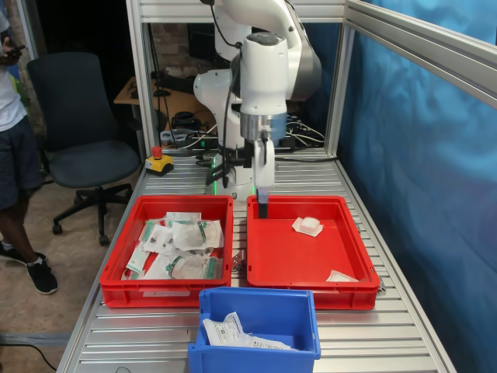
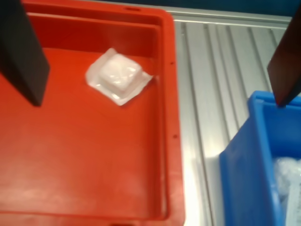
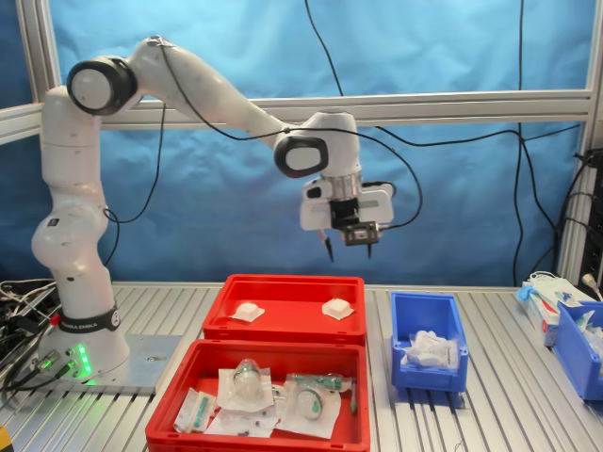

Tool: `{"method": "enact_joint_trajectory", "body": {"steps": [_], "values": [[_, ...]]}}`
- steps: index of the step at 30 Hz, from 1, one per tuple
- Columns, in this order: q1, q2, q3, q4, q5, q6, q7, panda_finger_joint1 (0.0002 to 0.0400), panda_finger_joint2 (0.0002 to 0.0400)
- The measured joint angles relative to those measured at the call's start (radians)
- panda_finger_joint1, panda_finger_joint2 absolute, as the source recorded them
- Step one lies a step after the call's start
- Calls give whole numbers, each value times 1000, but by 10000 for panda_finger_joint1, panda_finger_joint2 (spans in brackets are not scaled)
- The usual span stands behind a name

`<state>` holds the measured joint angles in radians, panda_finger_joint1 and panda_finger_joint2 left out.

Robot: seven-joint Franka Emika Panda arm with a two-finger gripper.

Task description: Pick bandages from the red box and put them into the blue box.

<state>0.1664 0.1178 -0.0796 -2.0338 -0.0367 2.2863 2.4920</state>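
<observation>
The red box (image 1: 311, 292) (image 3: 283, 330) holds two bandages: one (image 1: 308, 225) (image 3: 336, 308) near its far wall in the first exterior view, the other (image 1: 342, 276) (image 3: 248, 312) at a front corner. The wrist view shows one bandage (image 2: 117, 75) on the red box's floor (image 2: 94, 160). My gripper (image 1: 262, 203) (image 3: 349, 250) (image 2: 159, 102) is open and empty. It hangs well above the red box's end nearest the blue box (image 1: 256, 299) (image 3: 429, 377) (image 2: 244, 165). White packets (image 3: 429, 350) lie in the blue box.
A second red tray (image 1: 167, 293) (image 3: 170, 414) with a pale label holds several green-print packets. A person (image 1: 15, 155) and an office chair (image 1: 78, 116) are beside the table. An emergency stop button (image 1: 158, 162) sits at the table's far edge. Another blue bin (image 3: 575, 348) stands at the second exterior view's right.
</observation>
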Motion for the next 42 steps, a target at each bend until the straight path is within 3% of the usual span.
{"method": "enact_joint_trajectory", "body": {"steps": [8,16,42], "values": [[-112,-149,71,-128,-51,-31,0,400,400],[-177,-209,103,-186,-67,-38,0,400,400],[-192,-214,119,-215,-76,-43,0,400,400]]}}
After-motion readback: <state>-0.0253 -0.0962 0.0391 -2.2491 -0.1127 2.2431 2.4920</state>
